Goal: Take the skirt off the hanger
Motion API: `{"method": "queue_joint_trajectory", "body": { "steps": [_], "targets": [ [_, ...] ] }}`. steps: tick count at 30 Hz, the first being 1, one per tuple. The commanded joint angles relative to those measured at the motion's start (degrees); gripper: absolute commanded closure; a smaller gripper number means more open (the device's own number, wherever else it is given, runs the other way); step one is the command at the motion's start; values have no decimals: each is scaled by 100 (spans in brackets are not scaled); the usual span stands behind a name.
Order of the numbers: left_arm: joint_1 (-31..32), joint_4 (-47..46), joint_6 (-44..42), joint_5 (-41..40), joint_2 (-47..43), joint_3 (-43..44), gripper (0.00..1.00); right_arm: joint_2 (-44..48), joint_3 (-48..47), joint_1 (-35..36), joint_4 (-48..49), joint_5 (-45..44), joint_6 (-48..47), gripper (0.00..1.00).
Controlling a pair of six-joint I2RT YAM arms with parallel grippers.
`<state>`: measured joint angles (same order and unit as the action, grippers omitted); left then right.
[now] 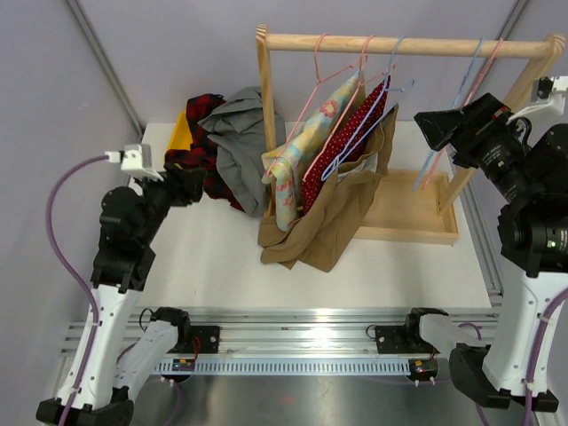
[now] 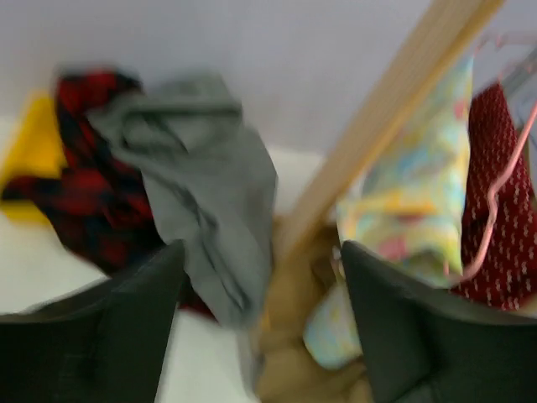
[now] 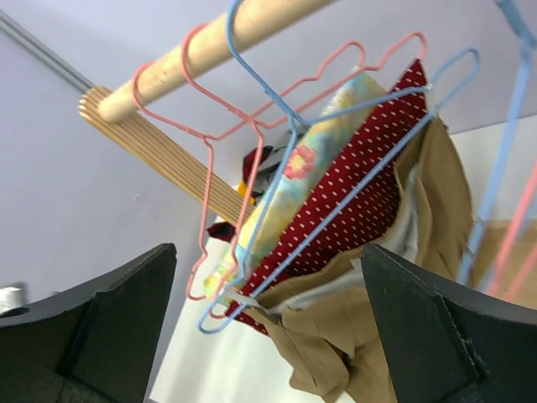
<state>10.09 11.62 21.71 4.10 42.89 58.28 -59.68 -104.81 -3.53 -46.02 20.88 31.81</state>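
Note:
A wooden rack (image 1: pixel 408 43) holds wire hangers with a pastel floral garment (image 1: pixel 306 142), a red white-dotted garment (image 1: pixel 342 146) and a tan garment (image 1: pixel 328 222) that droops onto the table. In the right wrist view the tan garment (image 3: pixel 394 319) hangs off a blue hanger (image 3: pixel 336 210) beside the red dotted one (image 3: pixel 369 176). My right gripper (image 1: pixel 435 124) is open and empty to the right of them (image 3: pixel 268 327). My left gripper (image 1: pixel 191 186) is open and empty left of the rack (image 2: pixel 264 319), facing the rack post (image 2: pixel 394 109).
A pile of a grey garment (image 1: pixel 240 133), a red plaid one (image 1: pixel 204 133) and a yellow bin (image 1: pixel 180 131) lies at the back left. Empty blue and pink hangers (image 1: pixel 466 89) hang at the rack's right end. The rack's wooden base tray (image 1: pixel 417 217) sits on the table.

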Motion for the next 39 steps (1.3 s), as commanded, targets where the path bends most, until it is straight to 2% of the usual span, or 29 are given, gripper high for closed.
{"method": "queue_joint_trajectory", "body": {
  "steps": [1, 2, 3, 5, 7, 9, 10, 11, 15, 18, 22, 23, 29, 32, 36, 39],
  "targets": [
    [28, 881, -113, 1278, -561, -449, 51, -561, -284, -25, 532, 591, 334, 1],
    [28, 1156, -219, 1165, -833, -449, 61, -675, -311, -25, 672, 653, 378, 1],
    [28, 1446, -273, 615, -966, -475, 78, -877, -329, -16, 752, 715, 474, 1],
    [28, 2211, -299, 15, -1212, -476, 100, -1080, -425, 62, 857, 777, 466, 2],
    [28, 2748, -413, -383, -1493, -484, 100, -1396, -705, 264, 771, 488, 309, 3],
    [28, 3073, -431, -786, -1739, -528, 42, -1755, -1143, 834, 437, -115, -6, 4],
    [63, 3118, -362, -944, -1836, -563, 6, -1862, -1268, 1019, 323, -355, -104, 3],
    [81, 3153, -335, -1033, -1916, -590, 1, -1959, -1356, 1369, 209, -531, -175, 4],
    [81, 3461, -150, -1874, -2136, -660, 1, -2284, -1410, 1776, 251, -953, -202, 10],
    [81, 3540, -27, -2132, -2294, -669, 1, -2355, -1279, 1934, 330, -1173, -219, 20],
    [81, 3435, 34, -2115, -2434, -800, 1, -2373, -962, 2032, 497, -1271, -176, 42],
    [81, 3391, 43, -2037, -2452, -879, 1, -2381, -936, 2049, 515, -1297, -158, 53],
    [81, 3303, -27, -1817, -2409, -897, 1, -2434, -813, 2128, 515, -1403, -193, 65],
    [81, 3233, -176, -1528, -2365, -871, 1, -2443, -873, 2120, 436, -1429, -193, 100],
    [81, 3057, -676, -815, -1919, -538, 1, -2408, -1556, 2128, 77, -1648, -290, 100],
    [81, 3031, -844, -525, -1147, 313, 1, -2434, -2329, 2120, -363, -1781, -360, 100]
  ]
}}
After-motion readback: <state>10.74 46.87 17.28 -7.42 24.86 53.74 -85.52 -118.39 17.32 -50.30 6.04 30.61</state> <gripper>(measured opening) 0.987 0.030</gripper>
